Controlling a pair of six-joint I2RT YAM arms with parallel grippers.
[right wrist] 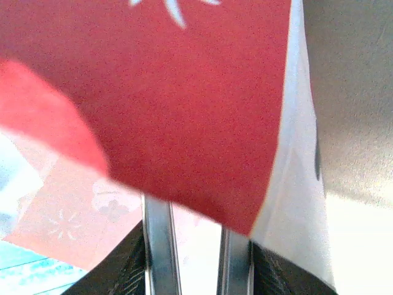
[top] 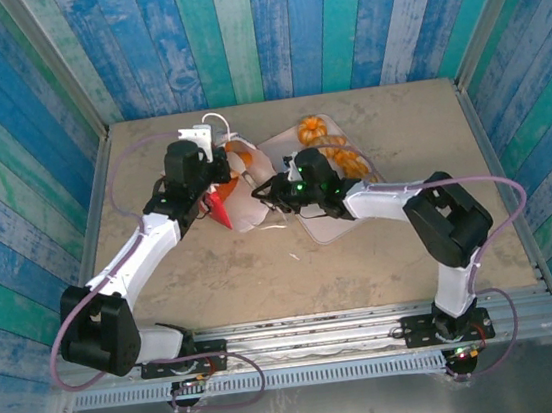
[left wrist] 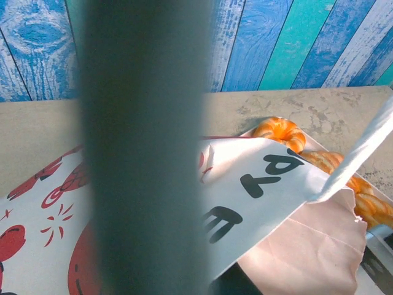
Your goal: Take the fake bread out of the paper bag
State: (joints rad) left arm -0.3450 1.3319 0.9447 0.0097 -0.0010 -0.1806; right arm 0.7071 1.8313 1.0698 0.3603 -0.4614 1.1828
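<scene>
Right gripper (right wrist: pixel 197 241): I log the fingers narrowly parted, tips hidden behind the paper bag's (top: pixel 246 205) red band; hold cannot be told. Left gripper (top: pixel 217 198): at the bag's 9 o'clock edge, jaws unreadable. Fake bread (top: pixel 320 130) lies on the pink tray (top: pixel 327 224), at 2 o'clock from the bag.
</scene>
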